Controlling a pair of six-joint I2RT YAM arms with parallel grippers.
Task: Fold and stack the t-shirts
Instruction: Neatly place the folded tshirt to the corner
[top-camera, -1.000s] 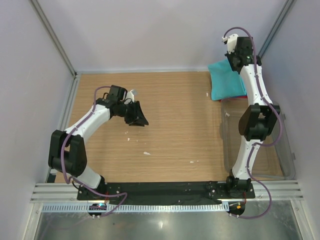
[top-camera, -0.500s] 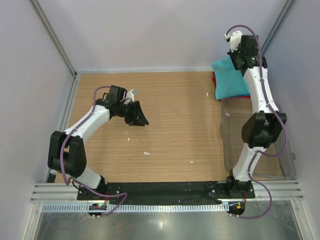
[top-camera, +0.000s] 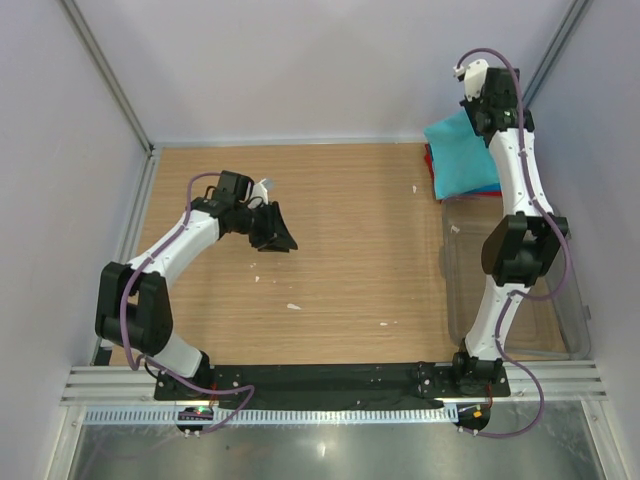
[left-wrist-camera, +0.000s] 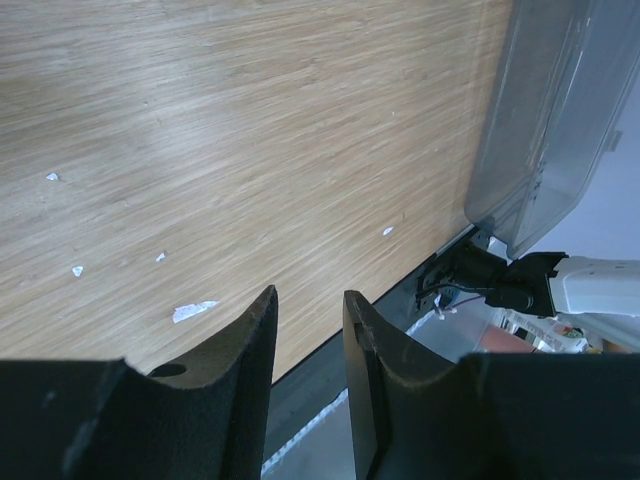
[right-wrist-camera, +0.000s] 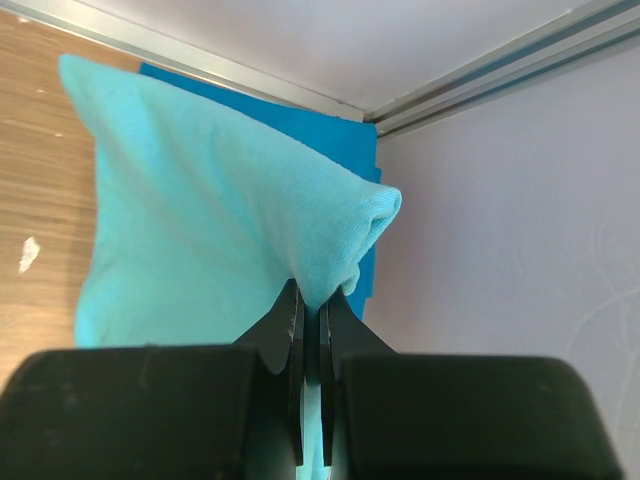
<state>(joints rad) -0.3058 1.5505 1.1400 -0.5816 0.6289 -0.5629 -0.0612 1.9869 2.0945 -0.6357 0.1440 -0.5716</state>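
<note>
Reaching over the wooden table (top-camera: 350, 230) to the far right corner, just beyond the clear plastic tub (top-camera: 560, 300). Pinching a raised peak of the turquoise t-shirt (right-wrist-camera: 200, 230) in the clenched right gripper (right-wrist-camera: 312, 300), above the blue t-shirt (right-wrist-camera: 330, 135) lying in that corner. Hovering the left gripper (left-wrist-camera: 308, 320) over mid-table, fingers parted, grasping nothing, above small white scraps (left-wrist-camera: 192, 312).

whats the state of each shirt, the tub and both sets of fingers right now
turquoise t-shirt: one edge pinched and lifted, rest hanging over the pile
blue t-shirt: flat beneath the turquoise one
red t-shirt: under the others, only an edge showing
clear tub: upright, nothing seen inside
left fingers: partly open, holding nothing, over the table
right fingers: shut on the turquoise t-shirt
</note>
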